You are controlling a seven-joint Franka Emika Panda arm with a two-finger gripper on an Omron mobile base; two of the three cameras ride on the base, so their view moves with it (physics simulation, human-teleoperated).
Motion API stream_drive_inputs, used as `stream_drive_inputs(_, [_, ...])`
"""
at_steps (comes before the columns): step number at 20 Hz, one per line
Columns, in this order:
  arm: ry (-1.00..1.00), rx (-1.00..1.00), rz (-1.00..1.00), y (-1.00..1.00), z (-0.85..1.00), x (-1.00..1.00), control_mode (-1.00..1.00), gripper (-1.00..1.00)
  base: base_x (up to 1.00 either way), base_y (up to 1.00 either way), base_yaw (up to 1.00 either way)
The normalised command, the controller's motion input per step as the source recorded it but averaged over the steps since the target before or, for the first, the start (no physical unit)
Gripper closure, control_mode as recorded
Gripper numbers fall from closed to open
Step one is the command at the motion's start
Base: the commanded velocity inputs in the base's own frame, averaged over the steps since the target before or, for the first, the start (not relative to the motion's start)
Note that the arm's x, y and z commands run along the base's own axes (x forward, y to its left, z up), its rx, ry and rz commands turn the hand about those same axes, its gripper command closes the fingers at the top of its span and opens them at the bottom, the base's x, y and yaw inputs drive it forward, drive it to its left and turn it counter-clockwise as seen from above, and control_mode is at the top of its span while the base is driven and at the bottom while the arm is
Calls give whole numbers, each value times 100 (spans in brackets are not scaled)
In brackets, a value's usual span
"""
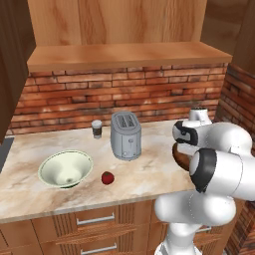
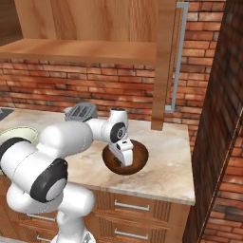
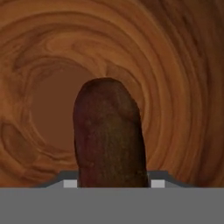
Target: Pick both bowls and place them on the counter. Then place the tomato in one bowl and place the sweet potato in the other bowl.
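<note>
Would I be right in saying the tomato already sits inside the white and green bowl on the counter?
Not quite: the tomato lies on the counter beside the white and green bowl, not inside it, as the left base view shows.

Wood-grained brown bowl [image 3: 175,65], rough matt sweet potato [image 3: 109,135], glossy tomato [image 1: 107,178], marble-patterned counter [image 1: 149,172]
</note>
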Motion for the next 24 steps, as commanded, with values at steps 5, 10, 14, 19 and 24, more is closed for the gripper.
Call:
stream_drive_inputs(5, [-3,0,1,0,13,-2,-100,-100,0,0,0])
stream_drive_inputs(10, [-5,0,4,4,31,-5,-100,-100,0,0,0])
stream_drive_inputs(14, [-16,-4,8,17,59,-16,-100,-100,0,0,0])
stream_drive_inputs(19, [-9,-2,12,28,54,-34,-100,-100,0,0,0])
stream_drive_inputs(24, [-2,-1,15,42,36,-32,-100,-100,0,0,0])
